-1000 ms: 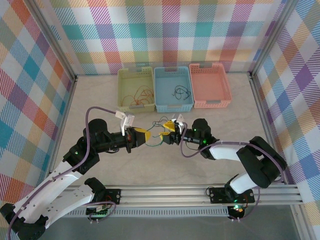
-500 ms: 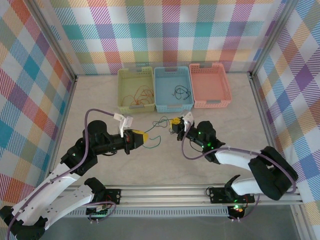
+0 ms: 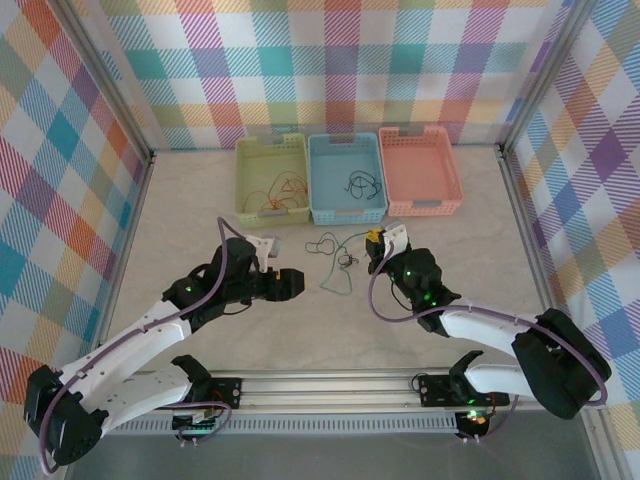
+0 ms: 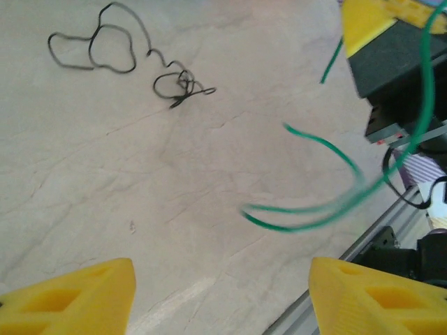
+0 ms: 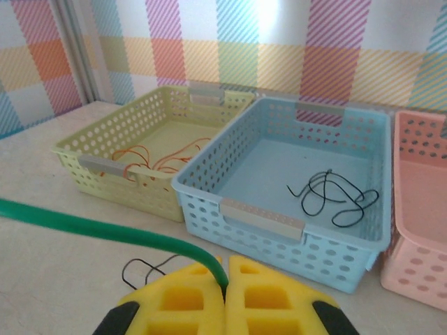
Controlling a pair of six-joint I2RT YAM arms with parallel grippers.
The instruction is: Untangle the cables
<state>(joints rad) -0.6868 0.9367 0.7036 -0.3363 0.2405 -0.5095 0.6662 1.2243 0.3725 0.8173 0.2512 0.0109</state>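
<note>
My left gripper (image 4: pixel 221 276): fingers spread, holding nothing, over mid-tabletop. Green cable (image 5: pixel 91 227): light, limp and springy by my judgement, running from mid-tabletop into my right gripper (image 5: pixel 225 272), which is pinched on it. Black cable (image 4: pixel 105 49): loose nearby, best taken mid-loop.

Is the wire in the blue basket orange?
No, the wire lying in the blue basket is black.
</note>
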